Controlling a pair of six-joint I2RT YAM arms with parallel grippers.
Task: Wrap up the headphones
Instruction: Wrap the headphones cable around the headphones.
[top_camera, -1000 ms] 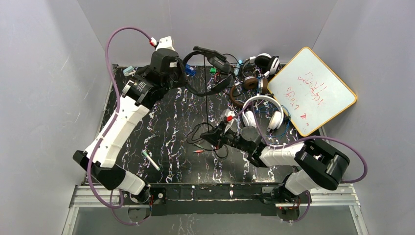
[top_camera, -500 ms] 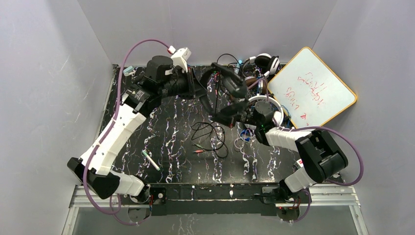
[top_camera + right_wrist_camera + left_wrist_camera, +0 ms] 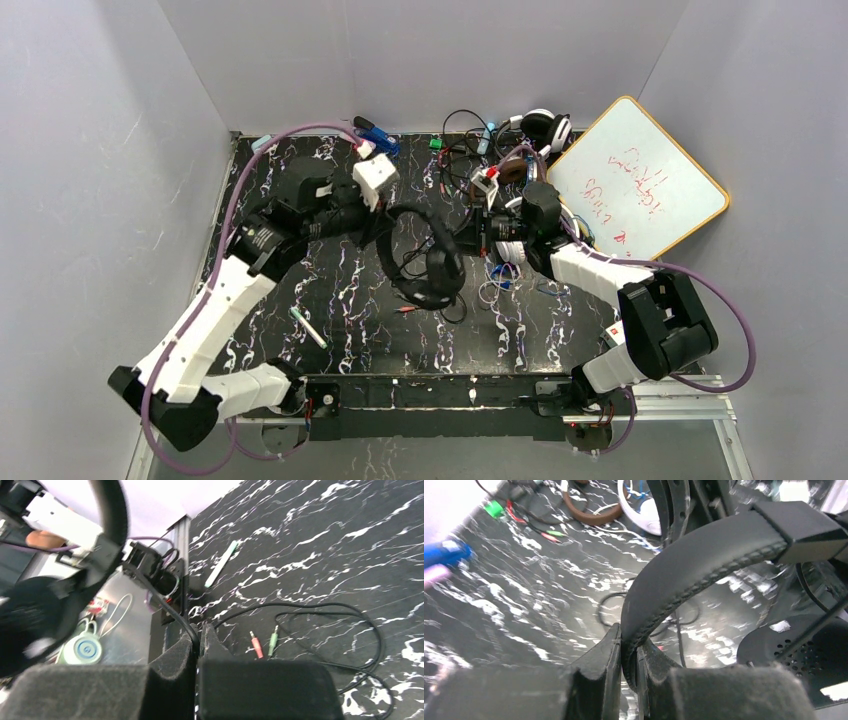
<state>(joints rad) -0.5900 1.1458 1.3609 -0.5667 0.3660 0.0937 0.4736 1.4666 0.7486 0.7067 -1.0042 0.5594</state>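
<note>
My left gripper (image 3: 385,225) is shut on the padded headband of the black headphones (image 3: 425,258) and holds them above the table's middle; the band (image 3: 684,575) runs up out of the jaws in the left wrist view. My right gripper (image 3: 468,238) is shut on the black headphones' thin cord (image 3: 165,605), just right of the ear cup. The cord's loose end with a pink plug (image 3: 256,644) and a green plug (image 3: 273,639) lies looped on the table. White headphones (image 3: 528,222) and brown-cupped headphones (image 3: 516,165) lie at the back right.
A whiteboard (image 3: 640,185) leans at the back right. A pen (image 3: 308,327) lies at the front left of the black marbled table (image 3: 330,290). A blue clip (image 3: 378,137) and small green items (image 3: 437,143) sit along the back edge, with tangled cords.
My left arm has swung the black headphones from the back edge down and toward the table's middle. My right gripper has stayed by the headphones, holding the cord.
</note>
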